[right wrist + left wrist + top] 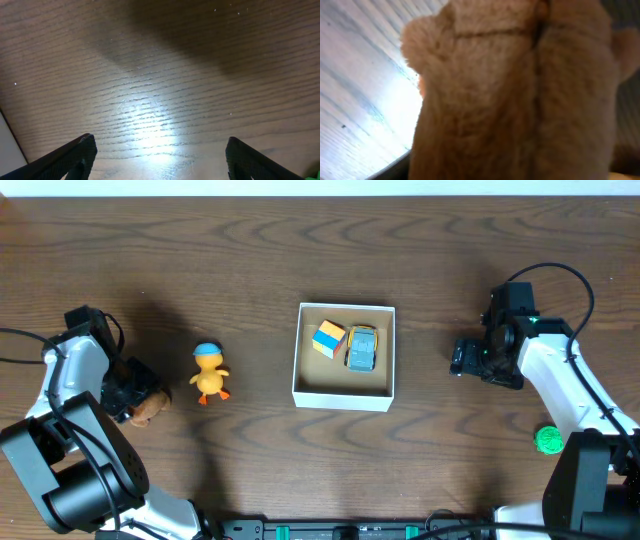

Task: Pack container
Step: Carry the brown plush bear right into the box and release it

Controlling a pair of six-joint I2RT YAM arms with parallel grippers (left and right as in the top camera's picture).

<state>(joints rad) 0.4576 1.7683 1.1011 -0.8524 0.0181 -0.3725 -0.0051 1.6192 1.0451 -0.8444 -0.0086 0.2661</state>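
Plush (520, 90) against my left end effector (135, 398), grip unclear | right end effector (160, 155) spread | box (345, 398): cube (328, 338), car (362, 348) | out: duck (209, 372), ball (547, 440), plush

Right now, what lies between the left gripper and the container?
Only the yellow duck toy, standing about midway between the left gripper and the container; the overhead view shows it.
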